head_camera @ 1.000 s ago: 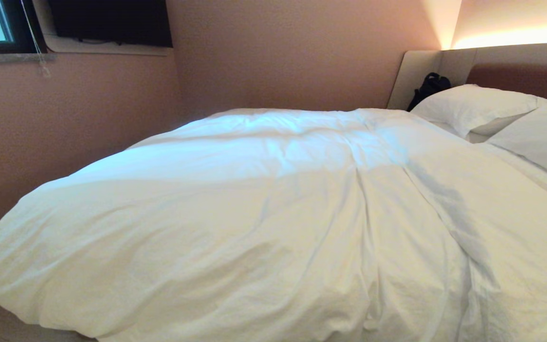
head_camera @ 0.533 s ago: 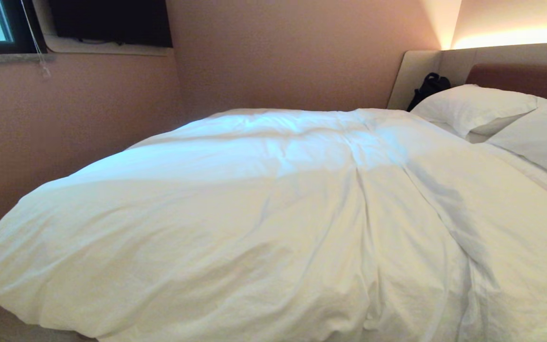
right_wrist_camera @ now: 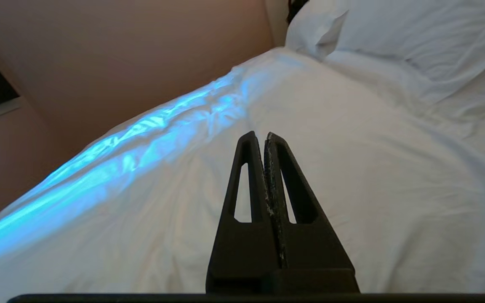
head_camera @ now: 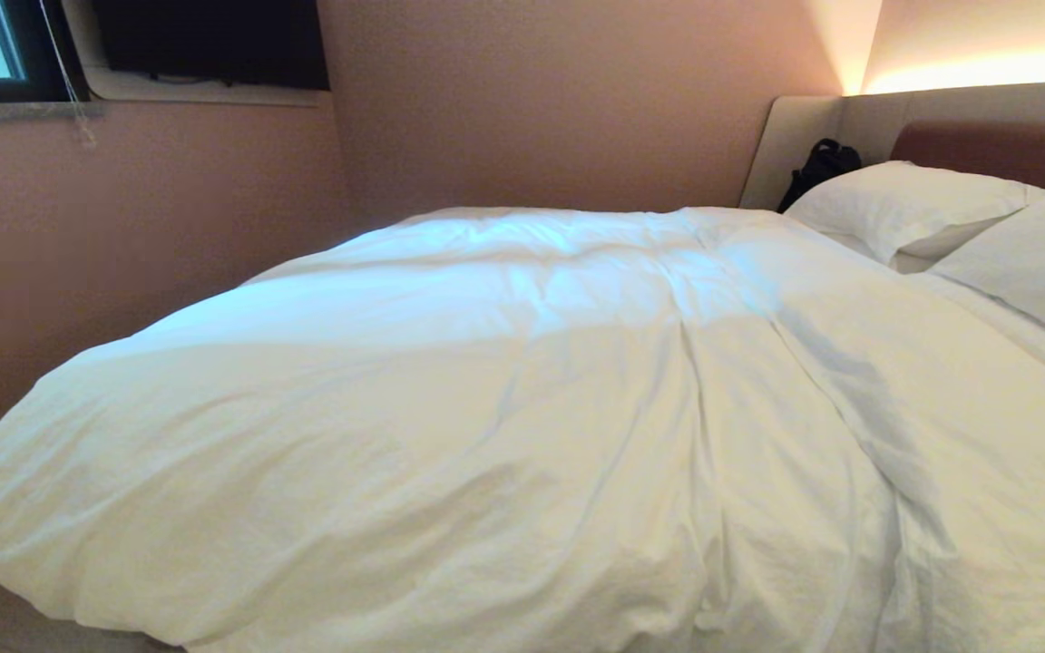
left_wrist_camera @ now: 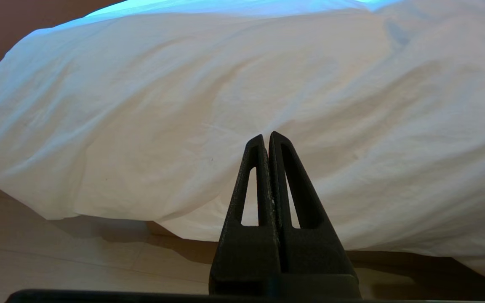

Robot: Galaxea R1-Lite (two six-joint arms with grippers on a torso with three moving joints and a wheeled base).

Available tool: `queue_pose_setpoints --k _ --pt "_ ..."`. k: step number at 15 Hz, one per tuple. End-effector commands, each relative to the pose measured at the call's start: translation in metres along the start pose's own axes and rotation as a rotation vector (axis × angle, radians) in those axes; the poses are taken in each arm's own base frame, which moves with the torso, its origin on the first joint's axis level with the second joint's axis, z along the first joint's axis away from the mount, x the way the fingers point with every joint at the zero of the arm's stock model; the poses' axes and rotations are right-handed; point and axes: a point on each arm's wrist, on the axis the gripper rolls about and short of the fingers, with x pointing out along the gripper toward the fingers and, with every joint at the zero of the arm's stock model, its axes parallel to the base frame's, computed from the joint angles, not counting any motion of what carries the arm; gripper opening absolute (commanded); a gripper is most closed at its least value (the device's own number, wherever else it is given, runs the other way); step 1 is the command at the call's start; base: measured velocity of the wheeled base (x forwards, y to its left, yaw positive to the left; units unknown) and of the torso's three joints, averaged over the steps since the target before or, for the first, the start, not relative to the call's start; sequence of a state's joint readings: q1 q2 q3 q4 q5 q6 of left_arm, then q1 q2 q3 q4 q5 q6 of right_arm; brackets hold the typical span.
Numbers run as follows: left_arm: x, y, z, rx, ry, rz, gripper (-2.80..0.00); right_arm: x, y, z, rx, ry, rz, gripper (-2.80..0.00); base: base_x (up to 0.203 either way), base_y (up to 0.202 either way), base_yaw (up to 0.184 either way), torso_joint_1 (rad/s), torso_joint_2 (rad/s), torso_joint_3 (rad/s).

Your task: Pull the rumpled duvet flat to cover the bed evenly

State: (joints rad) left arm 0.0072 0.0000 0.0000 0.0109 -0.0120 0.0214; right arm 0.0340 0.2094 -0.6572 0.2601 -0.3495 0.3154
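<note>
The puffy white duvet (head_camera: 504, 426) lies spread over the bed, creased, its near edge bulging over the foot side; the bed's brown headboard (head_camera: 994, 150) shows at the far right. Neither arm appears in the head view. In the left wrist view my left gripper (left_wrist_camera: 266, 135) is shut and empty, low in front of the duvet's (left_wrist_camera: 225, 105) hanging edge, apart from it, above the floor. In the right wrist view my right gripper (right_wrist_camera: 260, 135) is shut with nothing in it, above the duvet (right_wrist_camera: 352, 176), pointing toward the pillows.
Two white pillows (head_camera: 903, 204) (head_camera: 1035, 258) rest at the headboard, a black bag (head_camera: 817, 168) in the corner behind them. A pink wall (head_camera: 123, 227) runs close along the bed's far side. Pale floor (left_wrist_camera: 57, 261) lies beneath the near edge.
The head view shows nothing moved: duvet, pillows and wall keep the same places in all three frames.
</note>
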Motion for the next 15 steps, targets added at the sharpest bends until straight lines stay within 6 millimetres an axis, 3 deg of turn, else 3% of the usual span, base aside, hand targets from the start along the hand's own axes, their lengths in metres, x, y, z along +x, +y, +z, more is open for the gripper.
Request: queue_pose_setpoints --k 1,5,15 --pt "0.000 0.000 0.000 0.000 0.000 0.000 -2.80 -0.011 -0.006 -0.010 -0.037 -0.062 0.012 -2.80 0.000 0.000 0.000 0.000 0.00 0.000" --pt "0.000 0.000 0.000 0.000 0.000 0.000 -2.80 -0.020 -0.016 -0.039 -0.190 -0.098 0.106 -2.80 0.000 0.000 0.000 0.000 0.00 0.000" --pt "0.000 0.000 0.000 0.000 0.000 0.000 -2.80 -0.005 -0.019 -0.066 -0.272 -0.083 0.116 -2.80 0.000 0.000 0.000 0.000 0.00 0.000"
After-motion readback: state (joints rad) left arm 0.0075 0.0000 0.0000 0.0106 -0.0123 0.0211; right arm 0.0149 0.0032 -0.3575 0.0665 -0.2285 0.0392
